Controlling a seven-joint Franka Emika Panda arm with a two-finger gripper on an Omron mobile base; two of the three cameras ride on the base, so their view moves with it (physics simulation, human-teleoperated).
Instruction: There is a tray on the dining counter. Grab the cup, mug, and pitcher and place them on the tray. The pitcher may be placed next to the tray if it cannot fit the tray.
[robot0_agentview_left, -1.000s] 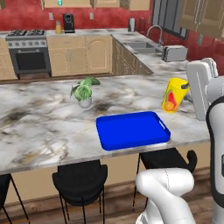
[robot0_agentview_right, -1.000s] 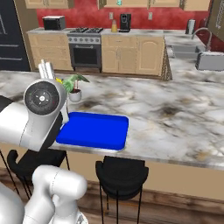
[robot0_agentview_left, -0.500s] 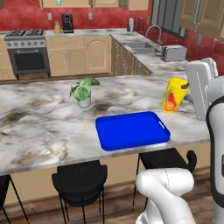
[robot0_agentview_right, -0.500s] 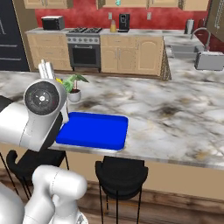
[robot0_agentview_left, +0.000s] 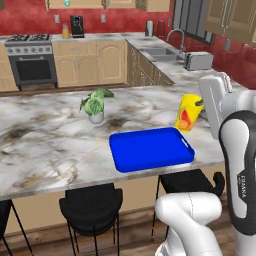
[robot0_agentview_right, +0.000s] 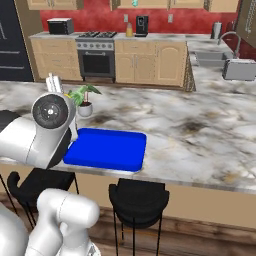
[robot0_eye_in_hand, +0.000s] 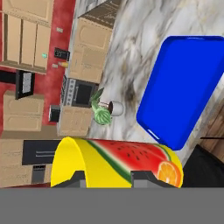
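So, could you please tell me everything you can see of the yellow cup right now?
The cup is a yellow handleless tumbler printed with a watermelon slice and an orange slice. It looks smooth and glossy. In the hand view it lies across the frame, gripped between the two dark fingertips of the claw. In the left base view it hangs tilted above the dining counter, just off the right end of the blue tray.

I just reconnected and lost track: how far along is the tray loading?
Nothing looks done yet: the blue tray on the dining counter holds nothing. In hand: the gripper is shut on the yellow cup, beside the tray. Left: setting it down, then the mug and pitcher.
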